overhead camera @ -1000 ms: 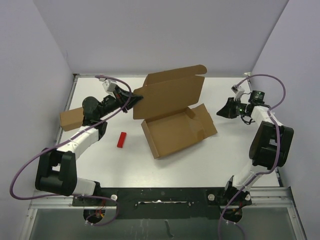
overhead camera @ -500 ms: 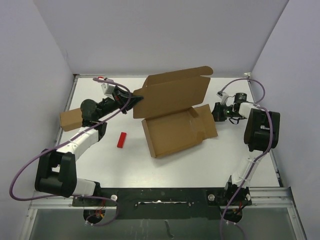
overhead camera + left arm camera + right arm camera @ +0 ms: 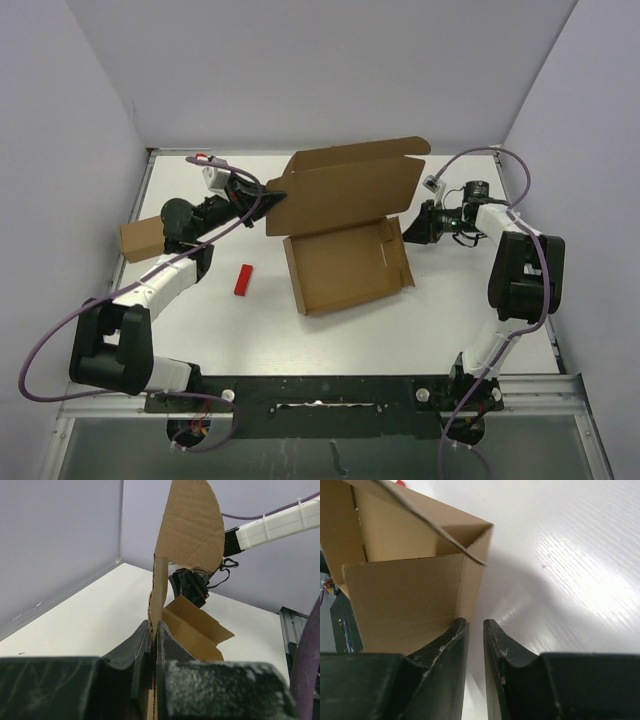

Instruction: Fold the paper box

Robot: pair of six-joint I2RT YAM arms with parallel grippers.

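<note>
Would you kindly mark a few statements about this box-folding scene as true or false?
1. The left hand clamps an edge of the box. True.
2. The red block lies inside the box. False: it lies on the table, left of the box.
3. The right hand grips a flap. False: nothing sits between its jaws, and the cardboard is beside them.
4. The lid stands raised. True.

Left arm [image 3: 160, 275], white-and-black, jointed: stretched forward-right from base, elbow bent.
Left gripper [image 3: 153, 626], black, two-finger: jaws pinched tight on upright edge of large brown cardboard paper box [image 3: 190, 525].
Right arm [image 3: 522, 270]: folded steep, forearm turned left.
Right gripper [image 3: 475, 624]: fingers slightly parted, narrow gap, nothing between.
</note>
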